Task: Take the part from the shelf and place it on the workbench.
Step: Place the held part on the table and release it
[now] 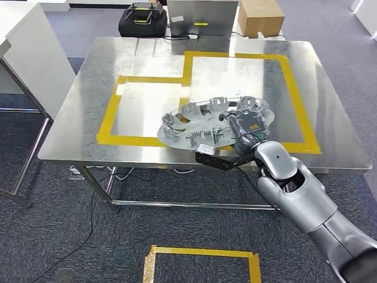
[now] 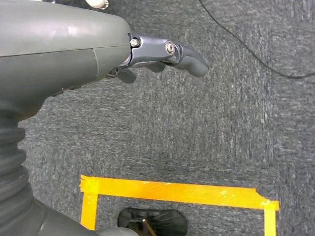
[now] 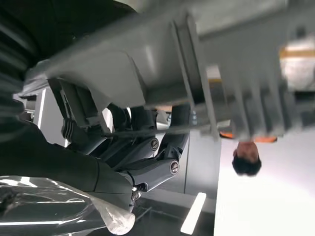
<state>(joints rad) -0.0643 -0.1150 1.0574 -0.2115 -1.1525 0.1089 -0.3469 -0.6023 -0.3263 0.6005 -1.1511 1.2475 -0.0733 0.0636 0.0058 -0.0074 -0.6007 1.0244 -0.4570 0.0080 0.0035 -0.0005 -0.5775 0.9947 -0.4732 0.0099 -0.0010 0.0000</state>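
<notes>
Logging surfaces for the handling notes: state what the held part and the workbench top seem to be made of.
Part: looks like moulded grey plastic with a matt finish, going by its thin ribs, tabs and cut-outs; cast metal can't be ruled out. The right hand holds it.
Workbench: likely sheet metal, brushed and glossy, since it shows streaked reflections of the lights.

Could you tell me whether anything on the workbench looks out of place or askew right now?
Yes: the part, gripped by the right hand, lies across the yellow tape rather than inside either marked rectangle, and its near rim stays inside the workbench edge. The left hand hangs over carpet.
</notes>
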